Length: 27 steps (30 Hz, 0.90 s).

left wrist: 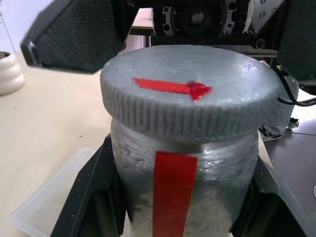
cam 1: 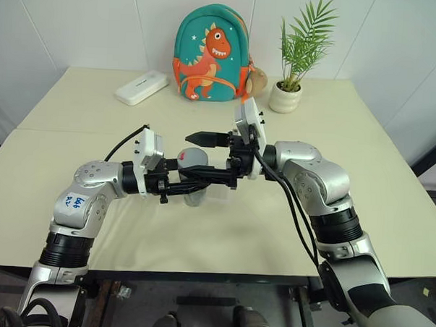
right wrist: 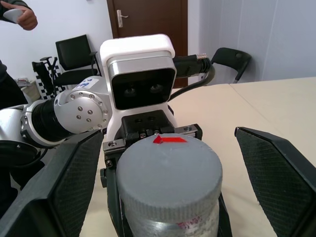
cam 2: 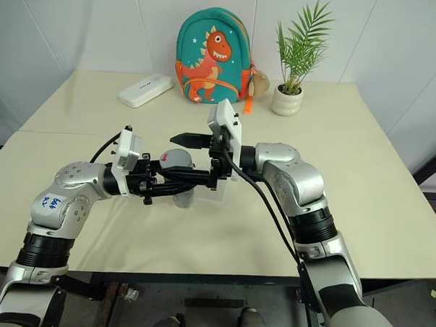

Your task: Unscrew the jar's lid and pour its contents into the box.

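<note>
Right wrist view puts us right over the lid [right wrist: 169,173], grey and round, red mark on top, with the right gripper [right wrist: 170,187] spread wide, one textured finger either side and neither touching yet. Below it the left gripper [left wrist: 182,207] is clamped on the jar [left wrist: 185,182] around its body, red stripe facing out, holding it upright in the air above the bench [cam 1: 75,121]. The lid sits fully seated on the jar.

How will this handle? The jar looks small, rigid and light, its silvery wall smooth and probably slippery under torque, so the body grip has to hold firm. The lid's rim is ribbed all the way round, and that is the place to take hold: fingers closing on opposite sides of the ribbing, squarely, not on the flat top.

The box [left wrist: 49,197], a clear shallow tub, rests on the bench just below the jar. Its thin plastic looks light enough to skid if bumped.
</note>
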Motion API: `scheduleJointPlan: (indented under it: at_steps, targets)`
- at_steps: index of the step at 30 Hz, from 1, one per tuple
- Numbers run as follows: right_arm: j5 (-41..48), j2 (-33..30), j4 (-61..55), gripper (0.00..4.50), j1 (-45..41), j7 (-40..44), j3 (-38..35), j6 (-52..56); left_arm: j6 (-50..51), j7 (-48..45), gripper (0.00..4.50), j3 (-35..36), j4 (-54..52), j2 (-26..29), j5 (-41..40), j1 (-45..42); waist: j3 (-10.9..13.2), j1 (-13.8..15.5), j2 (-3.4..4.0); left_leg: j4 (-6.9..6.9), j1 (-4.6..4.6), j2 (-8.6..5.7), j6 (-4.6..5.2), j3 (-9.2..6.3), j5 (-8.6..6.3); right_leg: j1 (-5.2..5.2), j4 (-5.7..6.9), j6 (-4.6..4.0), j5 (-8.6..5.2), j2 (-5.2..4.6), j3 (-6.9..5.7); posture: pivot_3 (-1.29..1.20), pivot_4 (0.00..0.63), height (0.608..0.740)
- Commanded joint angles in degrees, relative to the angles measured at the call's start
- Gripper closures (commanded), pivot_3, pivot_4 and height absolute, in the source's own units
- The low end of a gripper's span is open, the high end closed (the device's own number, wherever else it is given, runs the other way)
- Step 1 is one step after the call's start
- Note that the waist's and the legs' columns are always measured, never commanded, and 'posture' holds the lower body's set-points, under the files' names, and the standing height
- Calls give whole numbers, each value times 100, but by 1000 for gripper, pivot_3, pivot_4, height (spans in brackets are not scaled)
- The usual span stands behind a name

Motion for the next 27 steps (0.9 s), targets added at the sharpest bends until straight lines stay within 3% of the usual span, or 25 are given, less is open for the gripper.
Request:
scheduleJointPlan:
  at_steps: [1,2,5,8,21,23,27]
  targets:
    - [8,47,-156,20,-106,22,-11,-56,-13,13,2434,113,-193,33,-123,-11,0,-1,0,0,0,0,0,0,0,0,0,0,0,0,0,0,150,740]
    - [13,47,-163,20,-102,18,-11,-48,-9,16,2434,116,-194,37,-125,-15,0,-2,0,0,0,0,0,0,0,0,0,0,0,0,0,0,150,740]
    - [32,49,-185,600,-78,3,-25,-41,-3,18,2434,119,-186,46,-123,-31,0,-1,0,0,0,0,0,0,0,0,0,0,0,0,0,0,150,740]
    - [80,83,-217,1625,-71,-71,-98,-36,4,17,2434,117,-175,50,-121,-53,0,-2,0,0,0,0,0,0,0,0,0,0,0,0,0,0,150,740]
    - [1286,217,-496,1625,-71,-905,-1246,962,66,11,2434,135,-219,65,-123,-14,0,1,0,-2,0,0,0,0,0,-1,0,0,0,0,0,0,150,740]
    - [1198,13,-561,1625,16,-970,-1356,857,92,25,2434,151,-251,73,-138,8,0,4,0,-2,-1,0,0,0,0,0,-1,0,0,-1,0,0,150,740]
    - [174,-836,-358,1625,659,-1106,-1437,-211,158,83,2434,295,-223,148,-166,41,0,49,-1,-3,-2,-1,1,-1,-1,7,-15,0,0,-1,-3,0,150,740]
